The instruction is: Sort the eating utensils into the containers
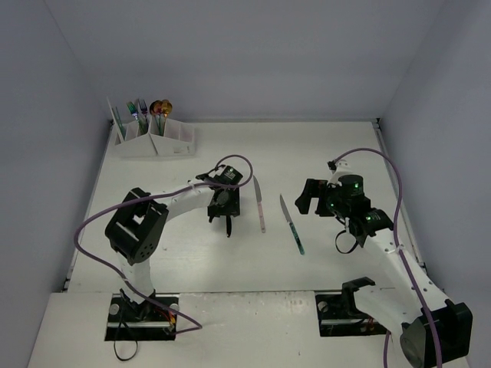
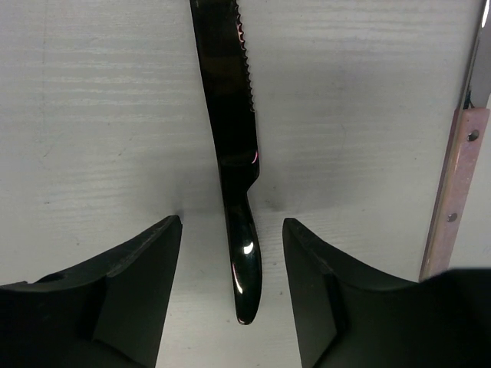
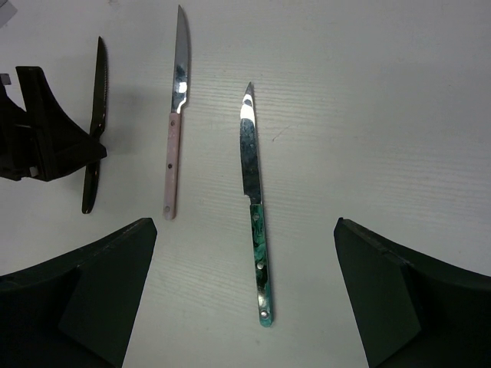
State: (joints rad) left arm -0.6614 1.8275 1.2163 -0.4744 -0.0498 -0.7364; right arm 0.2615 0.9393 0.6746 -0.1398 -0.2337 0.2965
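Note:
A black knife point(image 2: 234, 153) lies on the white table with its serrated blade pointing away. My left gripper point(image 2: 232, 230) is open and low over it, one finger point(image 2: 146, 261) on each side of the handle end, not touching. In the top view this gripper point(image 1: 228, 222) sits mid-table over the knife point(image 1: 229, 231). A pink-handled knife point(image 1: 261, 205) and a teal-handled knife point(image 1: 291, 224) lie to its right. My right gripper point(image 3: 242, 226) is open and empty, raised above the teal knife point(image 3: 257, 230). The white rack point(image 1: 157, 140) stands at the far left.
The rack holds several forks and spoons upright. The pink-handled knife shows at the right edge of the left wrist view point(image 2: 453, 192) and beside the black knife point(image 3: 96, 115) in the right wrist view point(image 3: 173, 138). Grey walls enclose the table.

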